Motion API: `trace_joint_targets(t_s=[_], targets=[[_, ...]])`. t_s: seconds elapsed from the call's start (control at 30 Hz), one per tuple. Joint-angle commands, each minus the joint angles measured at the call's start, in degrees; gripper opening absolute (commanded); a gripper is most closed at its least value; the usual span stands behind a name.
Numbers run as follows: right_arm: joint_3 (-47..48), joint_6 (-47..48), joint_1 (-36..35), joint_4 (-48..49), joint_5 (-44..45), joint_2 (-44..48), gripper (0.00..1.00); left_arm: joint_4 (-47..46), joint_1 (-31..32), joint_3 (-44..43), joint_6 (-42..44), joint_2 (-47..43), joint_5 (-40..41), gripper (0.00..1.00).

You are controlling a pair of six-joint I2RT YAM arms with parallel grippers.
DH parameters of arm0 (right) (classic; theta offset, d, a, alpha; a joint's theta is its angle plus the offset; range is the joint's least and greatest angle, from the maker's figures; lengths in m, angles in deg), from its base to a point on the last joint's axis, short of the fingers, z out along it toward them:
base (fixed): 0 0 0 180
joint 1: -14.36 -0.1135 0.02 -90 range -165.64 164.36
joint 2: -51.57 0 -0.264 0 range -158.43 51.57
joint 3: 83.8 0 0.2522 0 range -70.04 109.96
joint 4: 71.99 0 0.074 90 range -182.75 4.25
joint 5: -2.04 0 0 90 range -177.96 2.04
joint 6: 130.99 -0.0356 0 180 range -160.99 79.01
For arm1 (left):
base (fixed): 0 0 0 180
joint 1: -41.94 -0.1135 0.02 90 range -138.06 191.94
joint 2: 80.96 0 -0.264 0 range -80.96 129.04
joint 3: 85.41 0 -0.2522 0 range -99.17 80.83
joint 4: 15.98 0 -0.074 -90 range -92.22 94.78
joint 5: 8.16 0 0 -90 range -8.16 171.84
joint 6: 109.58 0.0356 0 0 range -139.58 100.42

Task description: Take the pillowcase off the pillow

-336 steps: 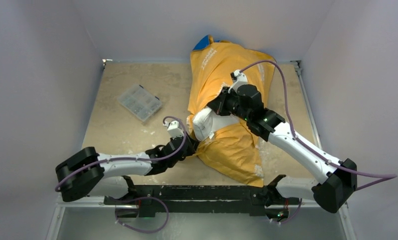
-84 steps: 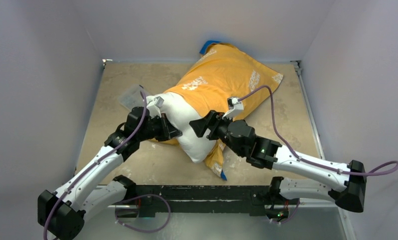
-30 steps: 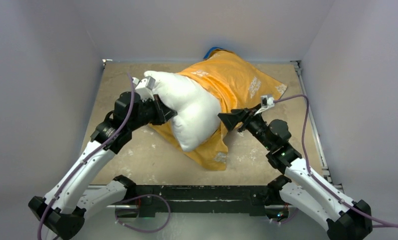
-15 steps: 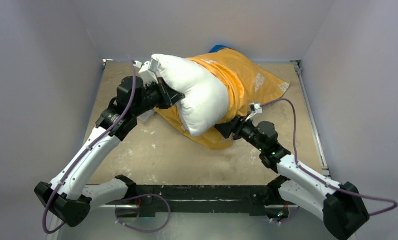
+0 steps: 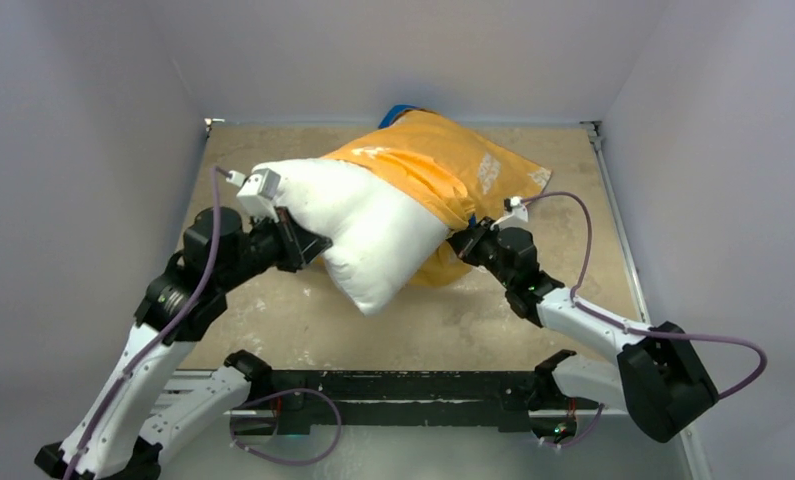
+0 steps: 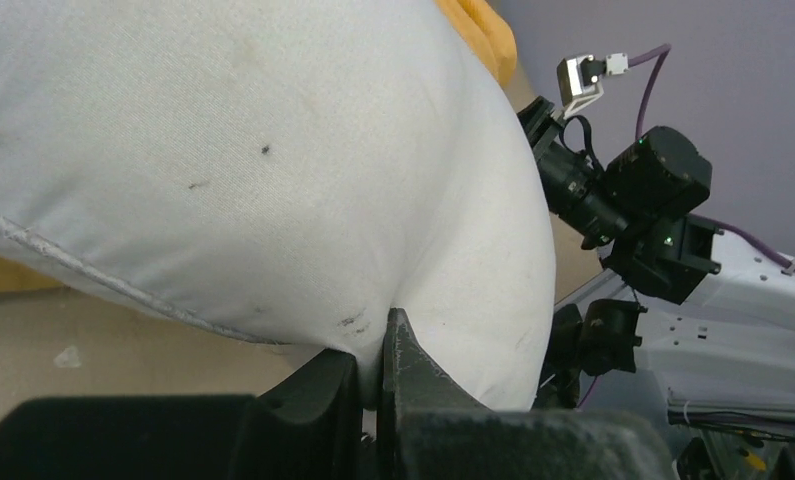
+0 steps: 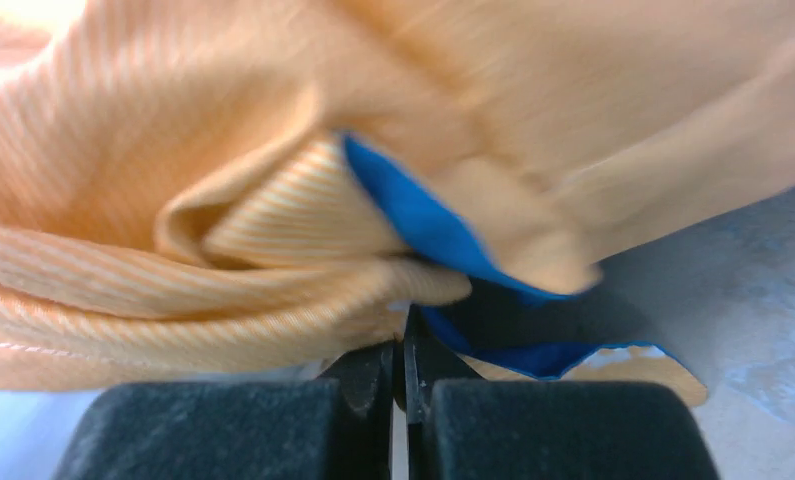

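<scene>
At frame centre, the left gripper (image 5: 306, 243) clamps the pillow (image 5: 373, 225); the right gripper (image 5: 461, 239) clamps the pillowcase (image 5: 433, 165), which covers the pillow's upper-right half. Risk: either thin pinch may slip under pulling tension.

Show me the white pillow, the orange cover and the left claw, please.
pillow (image 5: 373, 235): top view, middle of its bare white part.
pillowcase (image 5: 428, 165): top view, orange fabric over the far end.
left gripper (image 6: 375, 350): left wrist view, between fingertips pinching the pillow.

Worn beige table (image 5: 273, 330), plain pale lavender-grey walls (image 5: 73, 150), soft even light
</scene>
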Motion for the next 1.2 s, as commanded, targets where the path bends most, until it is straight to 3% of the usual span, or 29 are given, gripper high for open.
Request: trace_joint_targets(t_s=[0.0,0.13,0.23,0.4,0.57,0.7,0.8,0.97,1.03,1.17], targets=[[2.4,-1.6,4.4,-0.8,7.6,-0.5,0.00,7.2,-0.1,-0.3,5.0,-8.7,5.4,0.00],[3.6,0.7,6.9,-1.3,7.2,-1.6,0.00,10.9,-0.1,2.2,7.1,-12.9,5.3,0.00],[6.0,3.8,6.9,-3.0,5.4,-0.5,0.03,8.4,-0.1,7.2,7.4,-13.5,-2.0,0.00],[9.9,10.4,6.8,-8.2,4.2,9.1,0.33,-2.1,-0.1,15.0,3.3,-9.5,-13.9,0.00],[14.7,15.0,6.8,-14.9,0.3,15.5,0.66,-14.9,-0.1,19.0,-1.6,-7.2,-17.9,0.00],[17.9,17.1,6.8,-18.0,-5.9,17.3,0.82,-26.3,1.3,23.0,-7.5,-4.0,-20.5,0.00],[19.4,18.1,6.8,-18.1,-12.6,17.2,0.87,-34.8,8.3,26.2,-10.7,-1.6,-14.7,0.00],[20.6,18.9,6.8,-17.7,-15.6,15.7,0.90,-40.8,30.9,24.1,-8.2,11.8,3.4,0.00],[20.7,19.2,6.8,-17.8,-15.6,15.1,0.90,-39.8,37.0,20.5,-6.2,18.0,8.5,0.01],[20.3,19.7,6.7,-18.6,-16.0,14.6,0.92,-36.5,43.7,12.4,-3.2,27.1,13.0,0.25]])
